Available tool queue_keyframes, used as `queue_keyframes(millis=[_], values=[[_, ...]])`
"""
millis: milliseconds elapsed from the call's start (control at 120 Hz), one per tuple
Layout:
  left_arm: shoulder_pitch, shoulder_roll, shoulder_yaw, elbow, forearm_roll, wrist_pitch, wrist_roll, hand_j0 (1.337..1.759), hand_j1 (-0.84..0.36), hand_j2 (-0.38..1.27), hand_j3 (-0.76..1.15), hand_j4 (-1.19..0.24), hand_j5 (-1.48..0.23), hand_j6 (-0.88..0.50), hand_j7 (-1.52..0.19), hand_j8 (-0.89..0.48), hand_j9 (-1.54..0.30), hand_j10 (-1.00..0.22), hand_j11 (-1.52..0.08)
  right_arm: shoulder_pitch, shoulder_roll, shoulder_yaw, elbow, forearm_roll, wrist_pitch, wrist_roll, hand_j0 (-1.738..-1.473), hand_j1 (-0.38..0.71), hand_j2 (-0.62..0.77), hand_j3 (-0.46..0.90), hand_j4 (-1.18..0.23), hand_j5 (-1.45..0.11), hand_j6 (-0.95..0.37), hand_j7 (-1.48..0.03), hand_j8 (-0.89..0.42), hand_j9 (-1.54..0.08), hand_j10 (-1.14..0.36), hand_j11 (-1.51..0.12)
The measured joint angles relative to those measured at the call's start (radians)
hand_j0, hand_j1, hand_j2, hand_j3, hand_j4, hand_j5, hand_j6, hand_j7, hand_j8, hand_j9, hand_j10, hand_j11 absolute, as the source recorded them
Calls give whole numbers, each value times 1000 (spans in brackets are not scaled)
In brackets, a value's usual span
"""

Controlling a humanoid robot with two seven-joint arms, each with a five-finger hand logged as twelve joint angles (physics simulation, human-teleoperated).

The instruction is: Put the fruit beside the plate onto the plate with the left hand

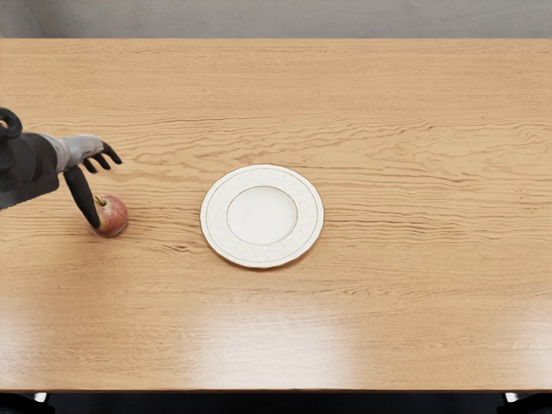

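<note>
- At the far left, the left arm came in over the table's edge. It was dark and bulky, with a grey cuff leading into the hand.
- The left hand hung low over the wood, unclenched. Its short dark fingers fanned out toward the right, each apart from the next and closed around nothing.
- One longer dark digit, the thumb (as far as I could make out), pointed down toward the near side. Its tip ended at the left flank of the fruit, and I couldn't tell whether it actually touched the skin or stopped just short.
- The fruit was a red apple with a paler yellowish patch. It sat on the tabletop just below and to the right of the hand, not lifted, with no fingers wrapped around it.
- The apple lay to the left of the plate, near it but apart, with a strip of bare wood between them. It was roughly level with the plate's middle.
- The plate was round and white with a broad patterned rim. It lay flat near the table's centre, and its well was bare (the apple had not reached it).
- To the right, the table ran on in light wood with a wavy grain, and a soft sheen lay along the near side.
</note>
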Motion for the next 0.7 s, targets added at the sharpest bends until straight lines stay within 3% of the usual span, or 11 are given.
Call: queue_keyframes(millis=[325, 700], values=[[38, -72, 11, 29, -37, 95, 68, 1658, 56, 50, 0, -245, -318, -246, -318, -246, -318, -245, -318, 0, 0, 0, 0, 0, 0, 0, -1658, -305, -7, 0, -37, -48, -37, -48, -37, -48, -37, -48], [78, -118, -12, 91, -41, 1, 77, 1658, 56, 50, 0, -245, -318, -246, -318, -246, -318, -245, -318, 0, 0, 0, 0, 0, 0, 0, -1658, -305, -7, 0, -37, -48, -37, -47, -37, -48, -37, -47]])
